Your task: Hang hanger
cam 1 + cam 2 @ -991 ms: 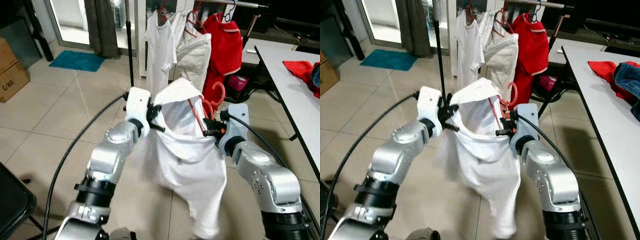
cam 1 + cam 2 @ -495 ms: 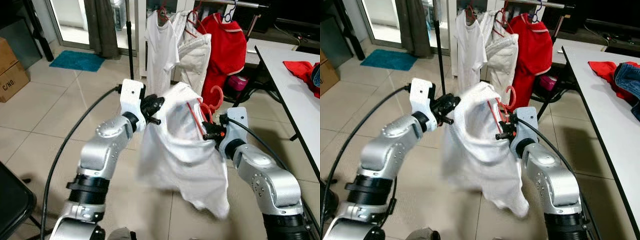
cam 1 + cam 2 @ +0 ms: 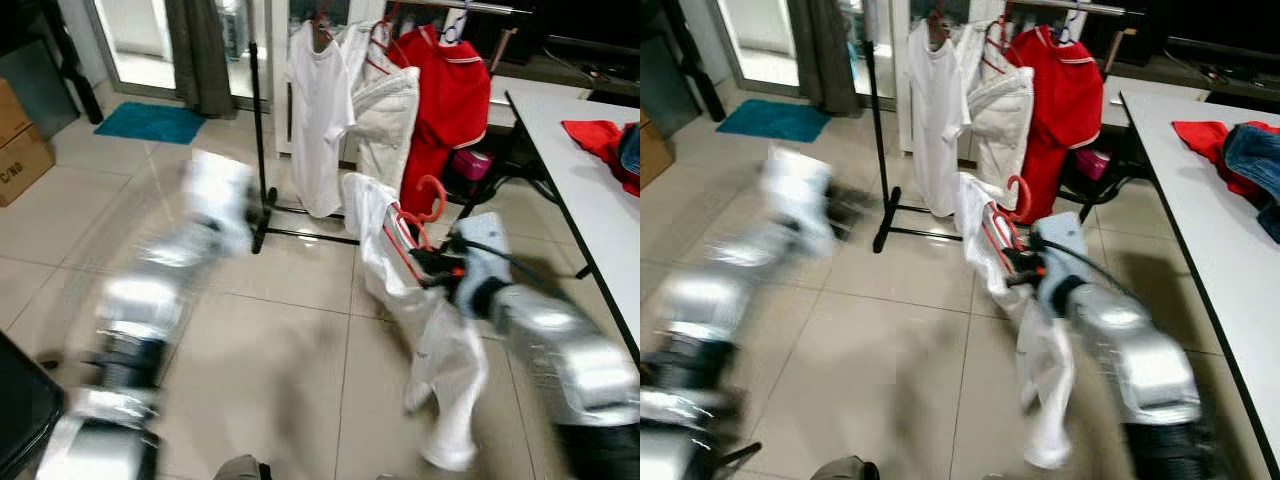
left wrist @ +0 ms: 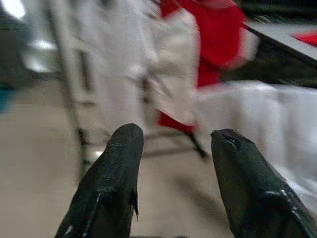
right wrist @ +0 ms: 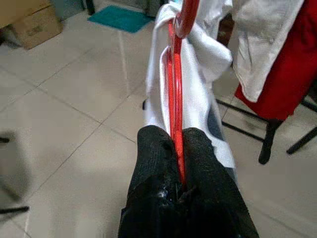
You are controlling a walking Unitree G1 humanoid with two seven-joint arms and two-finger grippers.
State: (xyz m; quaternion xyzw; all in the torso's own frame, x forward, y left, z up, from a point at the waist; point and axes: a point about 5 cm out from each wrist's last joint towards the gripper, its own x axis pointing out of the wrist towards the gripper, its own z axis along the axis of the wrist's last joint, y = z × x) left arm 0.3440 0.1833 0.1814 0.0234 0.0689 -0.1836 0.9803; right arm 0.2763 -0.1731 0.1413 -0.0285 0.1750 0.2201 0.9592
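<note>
Red hanger (image 5: 174,94) sits clamped in our right gripper (image 5: 179,171), its long axis running straight out from the fingers, hook (image 3: 433,196) uppermost, a white shirt (image 3: 425,320) draped over it. The rack (image 3: 258,130) (already crowded with clothes) stands toward 11 o'clock. Our left gripper (image 4: 176,173), blurred, has its fingers apart, holding nothing; the right arm is nearer.

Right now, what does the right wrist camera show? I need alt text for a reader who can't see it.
Two black fingers pinch a red hanger draped with a white shirt. Beyond lie a tiled floor and hanging red and white clothes.
</note>
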